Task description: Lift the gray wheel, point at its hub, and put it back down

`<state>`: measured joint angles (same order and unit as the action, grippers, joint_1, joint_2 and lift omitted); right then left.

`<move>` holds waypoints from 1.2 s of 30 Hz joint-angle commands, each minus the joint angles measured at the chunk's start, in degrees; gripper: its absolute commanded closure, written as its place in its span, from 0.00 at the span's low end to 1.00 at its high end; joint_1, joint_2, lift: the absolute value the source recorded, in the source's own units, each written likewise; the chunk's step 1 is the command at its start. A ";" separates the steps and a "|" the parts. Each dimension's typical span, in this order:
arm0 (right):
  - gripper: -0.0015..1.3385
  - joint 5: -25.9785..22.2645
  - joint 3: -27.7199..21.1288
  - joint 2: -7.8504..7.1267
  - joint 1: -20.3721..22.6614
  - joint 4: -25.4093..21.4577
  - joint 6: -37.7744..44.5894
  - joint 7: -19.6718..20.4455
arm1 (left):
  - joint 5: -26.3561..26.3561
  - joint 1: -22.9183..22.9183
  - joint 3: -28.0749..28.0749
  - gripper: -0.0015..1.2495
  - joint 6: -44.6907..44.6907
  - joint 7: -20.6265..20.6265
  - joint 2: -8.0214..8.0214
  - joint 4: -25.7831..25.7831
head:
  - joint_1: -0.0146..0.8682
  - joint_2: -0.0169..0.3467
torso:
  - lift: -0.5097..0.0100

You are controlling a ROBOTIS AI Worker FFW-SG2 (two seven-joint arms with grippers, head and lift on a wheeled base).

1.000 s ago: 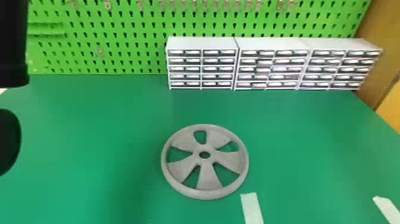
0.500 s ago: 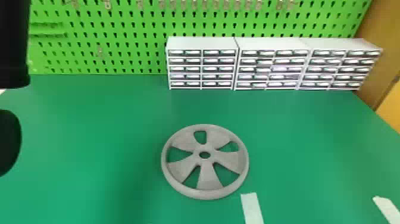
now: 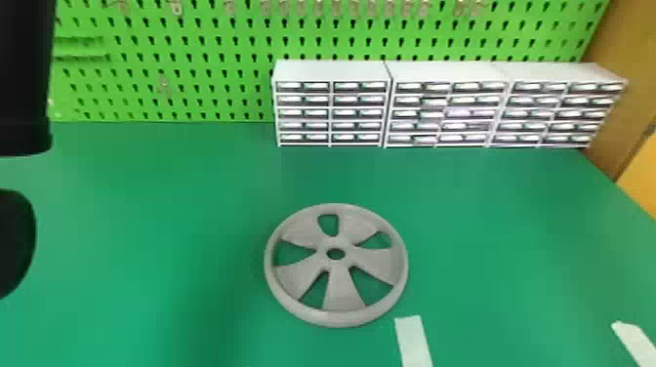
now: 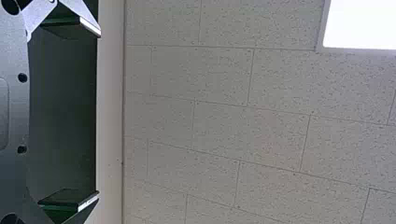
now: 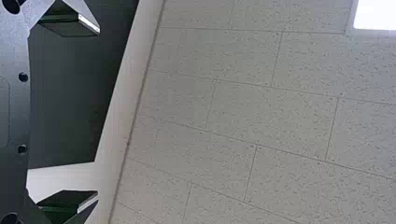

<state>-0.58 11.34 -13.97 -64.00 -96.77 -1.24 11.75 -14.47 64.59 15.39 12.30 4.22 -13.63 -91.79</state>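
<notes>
On the green table (image 3: 463, 234), in the head view, the whole gray wheel (image 3: 341, 293) lies flat. A white strip (image 3: 414, 341) near it gets cut off by the edge. So does the black left arm (image 3: 22, 73).

In the left wrist view, the left gripper (image 4: 97, 113) is wide open and holds nothing. A bright ceiling light (image 4: 364, 23) is partly cut off.

In the right wrist view, the right gripper (image 5: 97, 113) is wide open and empty too.

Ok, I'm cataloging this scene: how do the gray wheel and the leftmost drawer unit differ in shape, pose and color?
The gray wheel is round with openings, while the leftmost drawer unit is a box with rows of drawers. The wheel lies flat; the unit stands upright. The wheel is gray, the unit mostly white. Both rest on the green table.
</notes>
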 commanded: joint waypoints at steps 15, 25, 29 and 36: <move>0.06 0.14 0.00 -0.62 0.89 -0.35 0.71 0.47 | -0.29 -1.57 -0.01 0.07 0.09 0.00 -0.26 -0.67 | 0.80 0.18 | 0.81; 0.06 -1.27 0.18 -0.53 9.42 0.17 2.74 0.47 | 1.20 -9.39 0.34 0.07 -2.20 1.23 -0.52 -0.67 | 0.80 0.18 | 0.81; 0.06 -2.14 -0.18 0.52 13.20 1.58 2.74 0.47 | 1.90 -12.03 1.92 0.07 -3.95 1.67 -0.96 -0.67 | 0.80 0.18 | 0.81; 0.06 -2.76 -0.62 1.75 18.03 5.36 2.82 0.47 | 2.61 -16.42 2.80 0.07 -4.48 2.11 -0.96 -0.32 | 0.80 0.18 | 0.81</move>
<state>-3.28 10.89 -12.71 -48.48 -93.31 1.53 12.22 -12.20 50.27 17.78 8.08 6.11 -14.58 -92.31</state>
